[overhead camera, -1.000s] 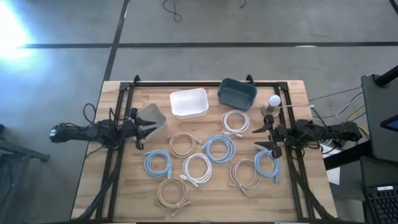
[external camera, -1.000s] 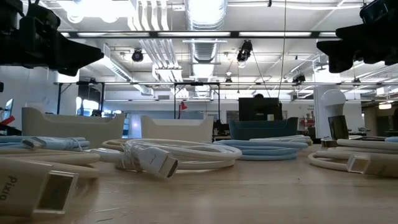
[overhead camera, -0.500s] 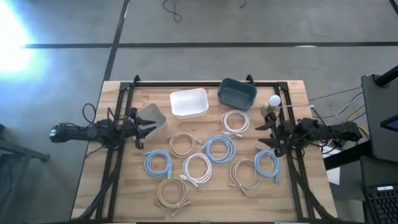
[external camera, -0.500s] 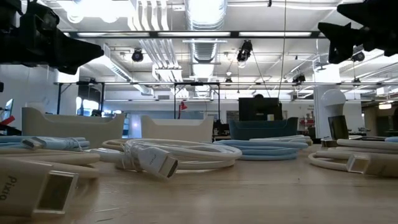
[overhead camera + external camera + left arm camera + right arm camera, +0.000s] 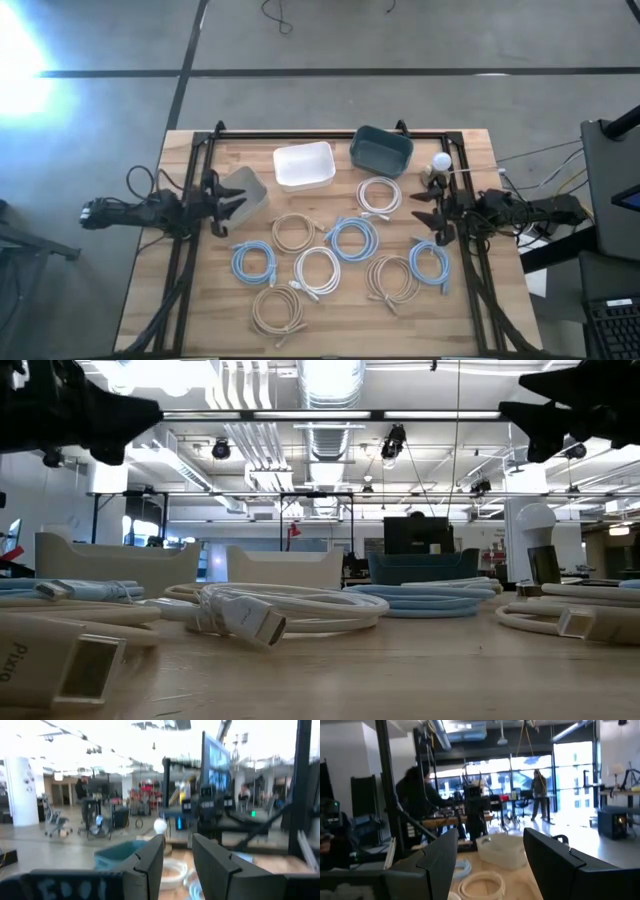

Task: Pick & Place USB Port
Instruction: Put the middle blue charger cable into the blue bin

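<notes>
USB cables (image 5: 317,270), coiled, lie untouched across frame centre; fingers parted and empty on both the left gripper (image 5: 237,203), centre left, and the right gripper (image 5: 422,212), centre right; we judge approach pending; next comes descent onto one coil.

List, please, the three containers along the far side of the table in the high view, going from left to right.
Grey bin → white tray → dark teal bin. The grey bin lies right beside the left hand; the other two stand apart from both hands.
</notes>
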Available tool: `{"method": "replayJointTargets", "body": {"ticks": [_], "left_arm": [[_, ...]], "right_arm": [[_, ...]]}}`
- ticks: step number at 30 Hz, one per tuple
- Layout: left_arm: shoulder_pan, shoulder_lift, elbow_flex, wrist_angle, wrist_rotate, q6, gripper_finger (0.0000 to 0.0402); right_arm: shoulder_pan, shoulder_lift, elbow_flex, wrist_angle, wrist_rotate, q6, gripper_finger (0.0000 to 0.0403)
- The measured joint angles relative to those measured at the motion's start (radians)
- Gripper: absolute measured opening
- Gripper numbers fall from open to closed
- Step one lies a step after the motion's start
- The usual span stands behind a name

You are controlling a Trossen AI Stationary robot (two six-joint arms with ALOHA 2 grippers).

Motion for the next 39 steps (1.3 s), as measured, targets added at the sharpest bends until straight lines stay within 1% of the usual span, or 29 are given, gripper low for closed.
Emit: {"method": "replayJointTargets", "body": {"ticks": [4,8,14,17,20,23,27,29,32,35,39], "left_arm": [[0.000,0.030,0.003,0.080,0.000,-0.001,0.0120],[0.000,0.099,0.046,0.067,0.000,-0.013,0.0120],[0.000,0.246,0.148,0.066,-0.060,0.029,0.0120],[0.000,0.326,0.201,0.054,-0.090,0.030,0.0120],[0.000,0.403,0.249,0.019,-0.095,0.025,0.0120],[0.000,0.480,0.299,0.018,-0.095,0.020,0.0120],[0.000,0.562,0.378,-0.023,-0.097,0.023,0.0120],[0.000,0.597,0.419,-0.080,-0.117,0.026,0.0120],[0.000,0.651,0.464,-0.148,-0.125,0.027,0.0120],[0.000,0.694,0.492,-0.144,-0.088,0.022,0.0120],[0.000,0.742,0.498,-0.153,-0.068,0.014,0.0120]], "right_arm": [[0.000,0.087,0.000,0.107,0.000,-0.022,0.0224],[-0.014,0.200,0.000,0.220,0.000,-0.027,0.0224],[-0.051,0.382,0.087,0.208,0.000,0.014,0.0224],[-0.066,0.475,0.171,0.134,0.000,0.007,0.0224],[-0.084,0.562,0.274,-0.006,0.000,0.007,0.0224],[-0.105,0.648,0.366,-0.140,0.000,0.012,0.0224],[-0.122,0.752,0.459,-0.192,0.000,0.043,0.0224],[-0.124,0.794,0.493,-0.203,-0.003,0.029,0.0224],[-0.124,0.850,0.536,-0.267,-0.004,0.021,0.0224],[-0.125,0.899,0.563,-0.336,-0.003,0.052,0.0224],[-0.125,0.987,0.564,-0.354,-0.003,0.092,0.0224]]}}
